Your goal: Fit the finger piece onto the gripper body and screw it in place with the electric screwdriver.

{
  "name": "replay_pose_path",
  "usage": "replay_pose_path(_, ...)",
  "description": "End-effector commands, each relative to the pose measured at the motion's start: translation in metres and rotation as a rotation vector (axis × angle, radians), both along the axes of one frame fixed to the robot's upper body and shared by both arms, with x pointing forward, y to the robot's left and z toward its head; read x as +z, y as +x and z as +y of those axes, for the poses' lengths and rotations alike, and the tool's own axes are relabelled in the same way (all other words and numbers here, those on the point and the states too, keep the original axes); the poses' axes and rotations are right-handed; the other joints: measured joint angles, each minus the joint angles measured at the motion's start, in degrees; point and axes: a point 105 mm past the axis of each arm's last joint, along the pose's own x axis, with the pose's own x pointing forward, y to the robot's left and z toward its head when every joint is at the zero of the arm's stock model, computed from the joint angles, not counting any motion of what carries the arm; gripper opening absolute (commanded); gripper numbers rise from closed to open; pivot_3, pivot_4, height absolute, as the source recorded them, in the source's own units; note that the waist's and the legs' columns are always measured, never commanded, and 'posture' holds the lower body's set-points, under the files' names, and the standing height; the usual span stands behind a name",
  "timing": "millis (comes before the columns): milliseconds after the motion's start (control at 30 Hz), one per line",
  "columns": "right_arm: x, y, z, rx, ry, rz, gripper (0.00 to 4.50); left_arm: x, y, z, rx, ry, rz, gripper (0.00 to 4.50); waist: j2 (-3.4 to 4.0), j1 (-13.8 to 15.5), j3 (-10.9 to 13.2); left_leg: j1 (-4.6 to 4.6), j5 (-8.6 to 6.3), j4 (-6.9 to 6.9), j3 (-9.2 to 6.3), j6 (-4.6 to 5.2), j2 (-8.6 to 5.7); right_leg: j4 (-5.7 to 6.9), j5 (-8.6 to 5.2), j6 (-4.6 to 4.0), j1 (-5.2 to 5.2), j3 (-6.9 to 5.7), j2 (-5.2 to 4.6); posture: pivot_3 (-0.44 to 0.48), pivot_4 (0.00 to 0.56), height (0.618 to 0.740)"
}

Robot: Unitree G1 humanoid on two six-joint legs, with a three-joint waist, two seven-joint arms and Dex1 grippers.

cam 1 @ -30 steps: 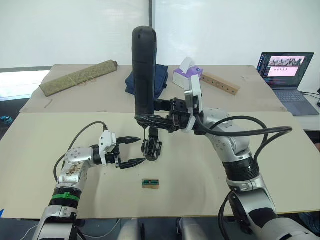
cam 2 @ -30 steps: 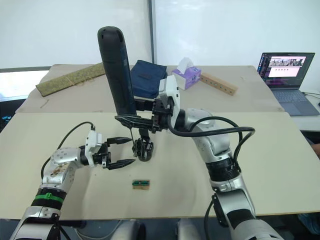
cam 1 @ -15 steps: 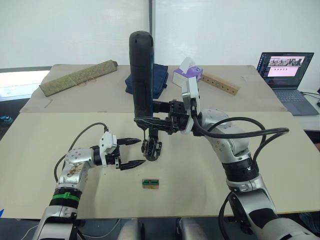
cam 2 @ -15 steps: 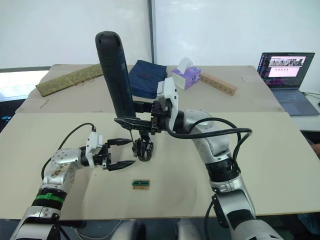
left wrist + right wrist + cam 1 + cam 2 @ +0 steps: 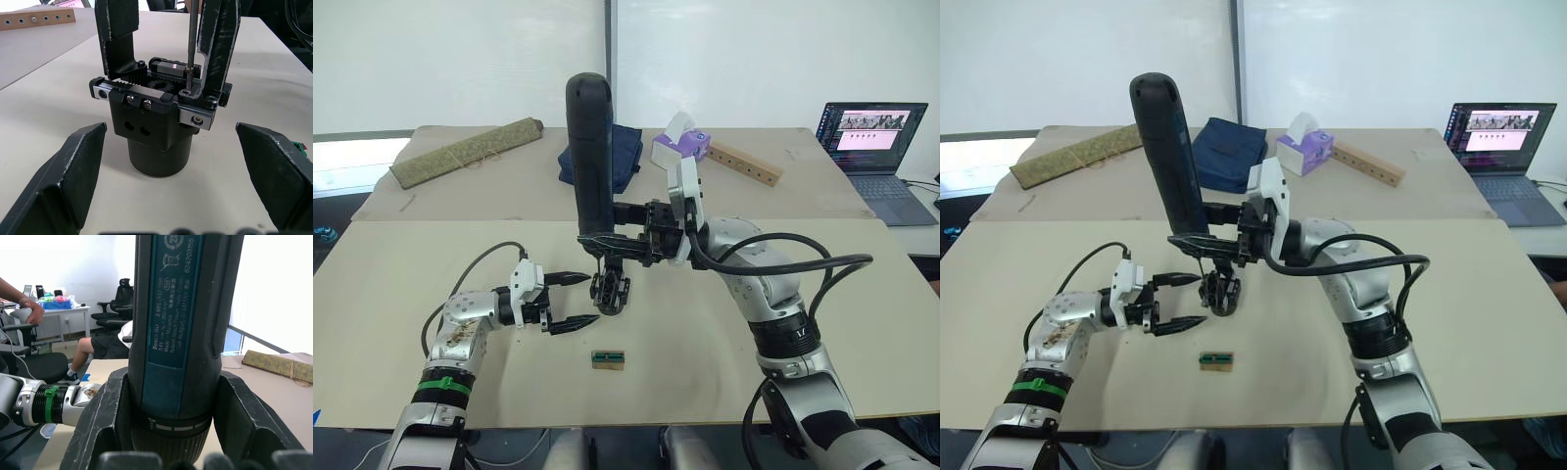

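The gripper body stands on its round motor end at the table's middle, two black fingers pointing up. My right gripper is shut on the electric screwdriver, holding it upright over the body. In the left wrist view the thin bit comes down to a screw at the foot of the finger piece, which stands fitted on the gripper body. My left gripper is open just left of the body, its fingers on either side and clear of it.
A small green-and-tan block lies in front of the body. On the far table are a rolled mat, a navy cloth bag, a tissue box and a drilled wooden strip, with a laptop on a separate table to the right. A seated person shows behind.
The screwdriver has sunk a little and its top has leaned slightly left, with my right arm following. The left gripper has stayed open beside the body.
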Motion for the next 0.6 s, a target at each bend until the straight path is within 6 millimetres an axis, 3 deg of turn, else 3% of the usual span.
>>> replay_pose_path(33,0.0156,-0.0064,-0.0021,0.014,0.048,-0.075,1.93,0.0059,0.0006,-0.0019,-0.013,-0.006,-0.034,4.50,0.00,0.00,0.00,0.00,0.00,0.00,0.00,0.00,0.00,0.00,0.00,0.00,0.00,0.00,0.00,0.000,0.150,0.740)
replay_pose_path(600,0.0127,-0.0057,-0.0004,0.013,0.051,-0.070,1.93,0.0041,-0.0008,-0.0020,-0.013,-0.001,-0.030,4.50,0.00,-0.02,0.00,0.00,0.00,0.00,0.00,0.00,0.00,0.00,0.00,0.00,0.00,0.00,0.00,0.000,0.150,0.740)
